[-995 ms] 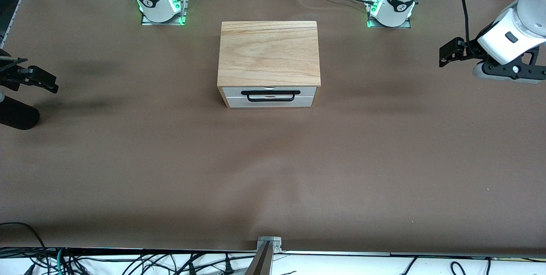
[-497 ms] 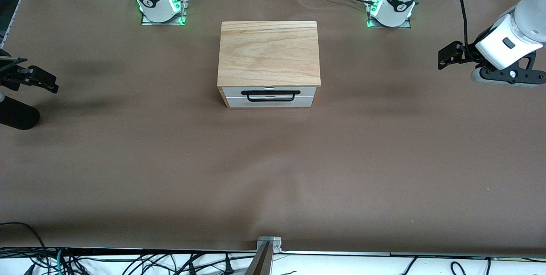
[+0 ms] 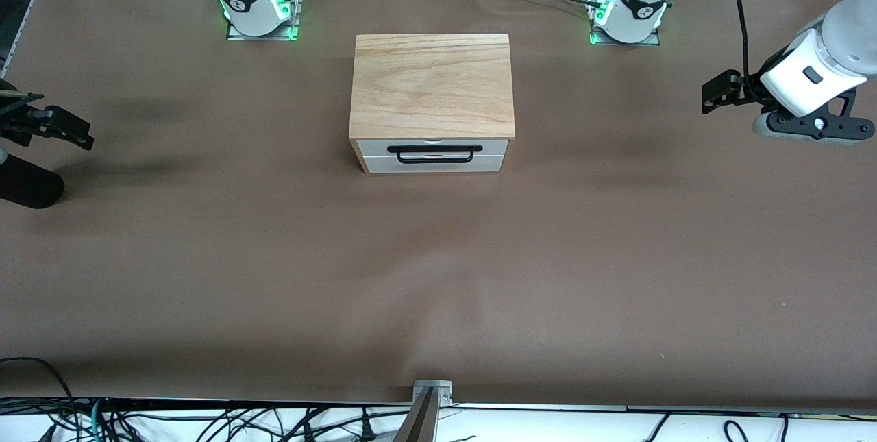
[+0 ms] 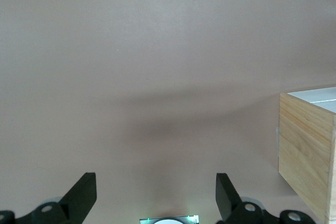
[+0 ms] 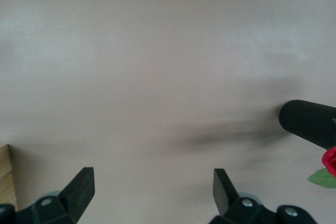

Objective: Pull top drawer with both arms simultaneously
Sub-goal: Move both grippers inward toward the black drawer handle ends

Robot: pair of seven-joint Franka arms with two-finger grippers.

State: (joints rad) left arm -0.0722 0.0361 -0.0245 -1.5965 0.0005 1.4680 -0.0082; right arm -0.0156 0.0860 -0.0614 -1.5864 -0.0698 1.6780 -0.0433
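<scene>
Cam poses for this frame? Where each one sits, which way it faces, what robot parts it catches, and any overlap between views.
Front view: high across the table, facing both green-lit bases; shows the wooden box, its top drawer shut, the left gripper and right gripper over the table ends.
Left wrist view: on the left arm's wrist, looking down at the table past its open fingers.
Right wrist view: on the right arm's wrist, same downward look, open fingers showing.
Shared: both wrist views catch an edge of the wooden box seen in the front view.

Matt brown cloth table cover (image 3: pixel 274 257), oak-grain wooden box (image 3: pixel 431 86), glossy white drawer front (image 3: pixel 433 155).
</scene>
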